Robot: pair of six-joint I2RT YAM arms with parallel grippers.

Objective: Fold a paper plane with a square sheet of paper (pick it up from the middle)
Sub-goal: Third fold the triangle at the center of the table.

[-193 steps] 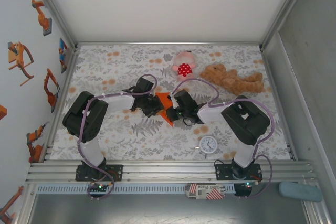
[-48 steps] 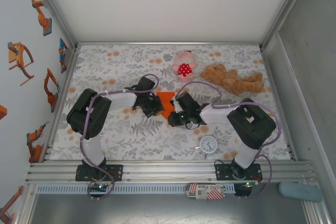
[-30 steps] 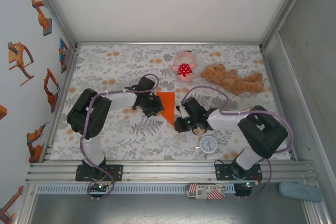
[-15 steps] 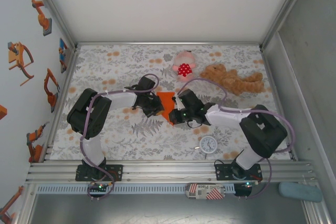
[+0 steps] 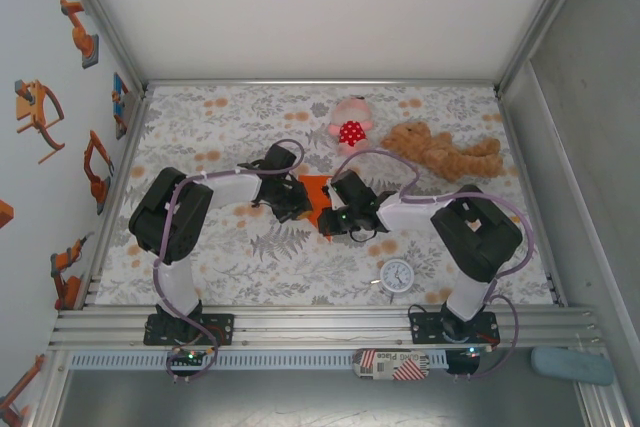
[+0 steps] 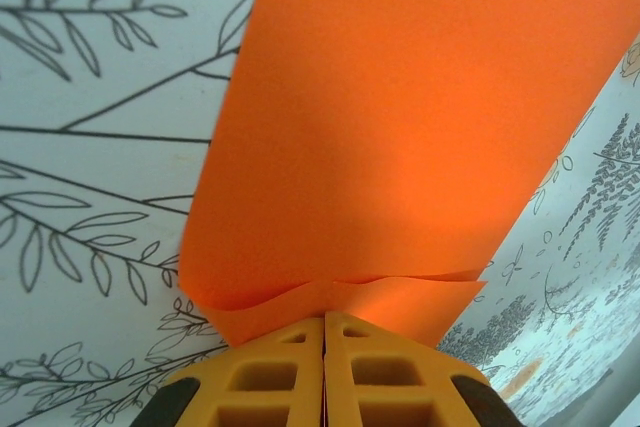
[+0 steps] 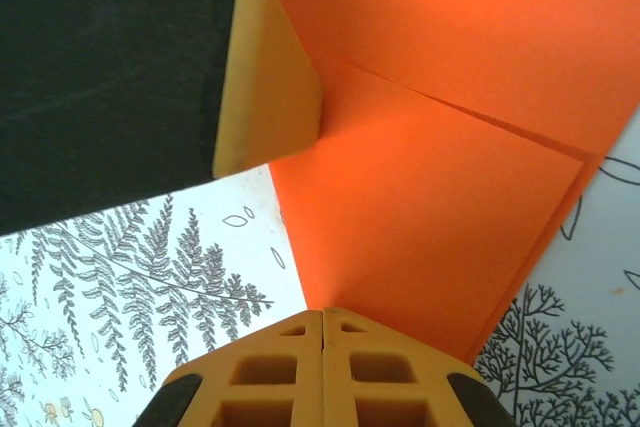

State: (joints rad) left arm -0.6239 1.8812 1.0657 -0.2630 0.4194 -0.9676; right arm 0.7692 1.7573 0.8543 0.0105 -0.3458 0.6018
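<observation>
The orange sheet of paper point(image 5: 316, 190) lies folded into a narrow wedge on the patterned table between the two arms. In the left wrist view the paper point(image 6: 400, 127) shows two layers with a wavy upper edge. My left gripper point(image 5: 297, 199) is shut, and its tips point(image 6: 325, 319) rest on the paper's left edge with the lower layer running under them. My right gripper point(image 5: 330, 217) is shut too. Its tips point(image 7: 322, 315) sit on the near corner of the paper point(image 7: 450, 147), where a diagonal crease shows. A left finger point(image 7: 270, 87) touches the paper at the top left of that view.
A pink spotted plush toy point(image 5: 350, 125) and a brown teddy bear point(image 5: 445, 152) lie behind the paper. A small white clock point(image 5: 397, 275) sits at the near right. The aluminium rail point(image 5: 320, 322) runs along the near edge of the table.
The right gripper drew back toward the near right off the paper, then returned up and left onto its near corner. The left gripper stayed on the paper's left edge.
</observation>
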